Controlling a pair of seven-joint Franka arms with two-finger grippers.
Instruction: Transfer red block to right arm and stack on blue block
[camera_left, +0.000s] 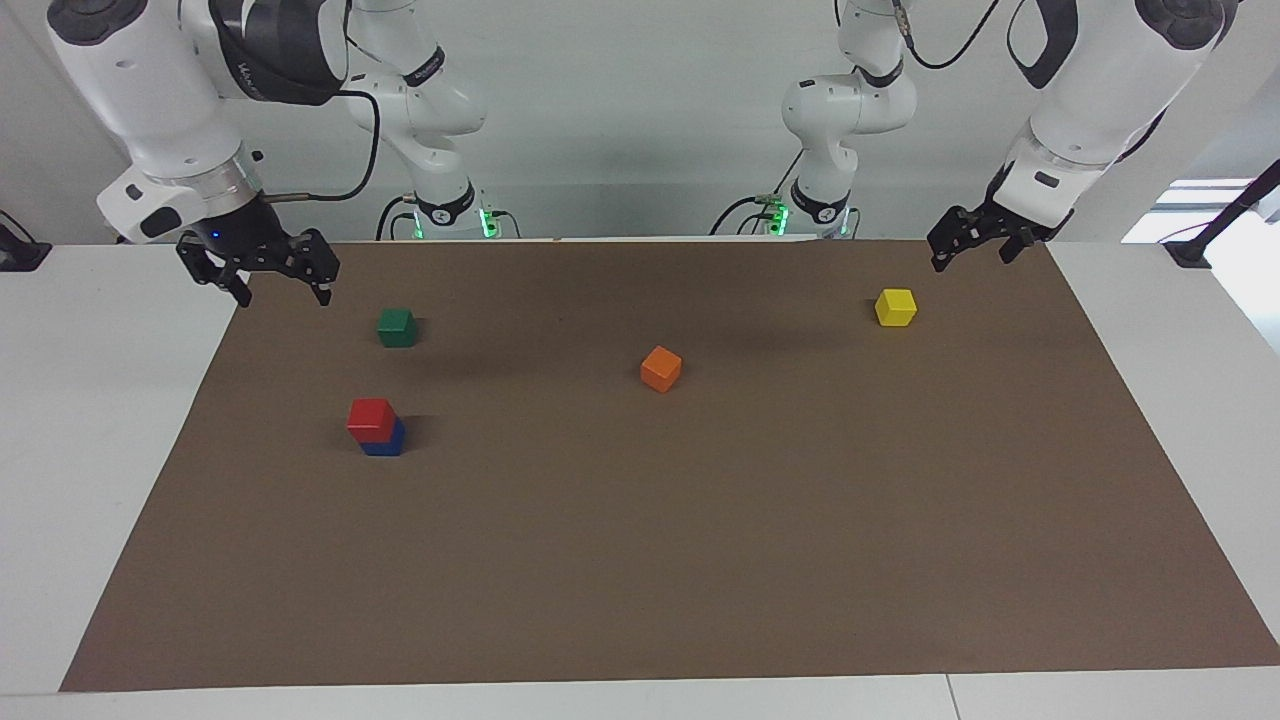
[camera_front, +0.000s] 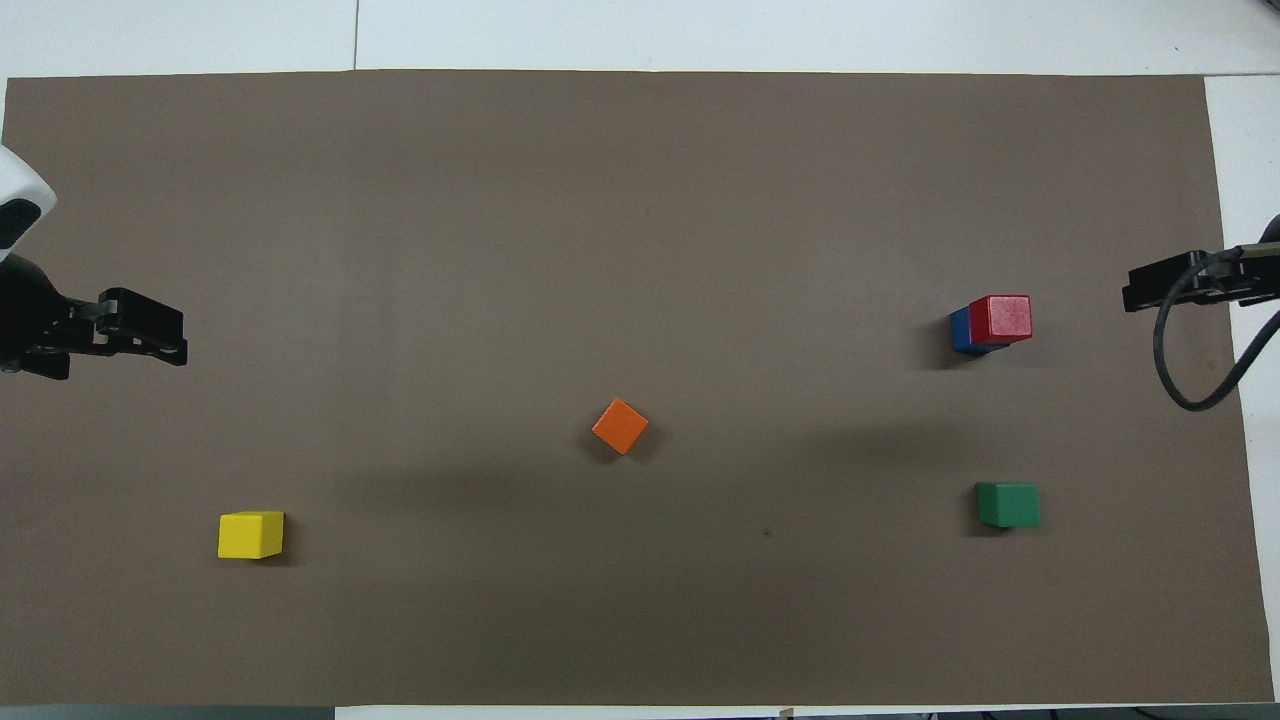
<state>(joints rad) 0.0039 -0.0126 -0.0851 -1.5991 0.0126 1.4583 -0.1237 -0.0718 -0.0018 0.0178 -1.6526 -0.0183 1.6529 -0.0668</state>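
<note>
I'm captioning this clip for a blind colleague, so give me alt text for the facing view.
A red block sits stacked on a blue block on a brown mat, toward the right arm's end. Green, orange and yellow blocks lie apart, nearer the robots. The right gripper and left gripper hang open and empty over the mat's corners.

five blocks (camera_left: 661, 369), two grippers (camera_left: 268, 284)
</note>
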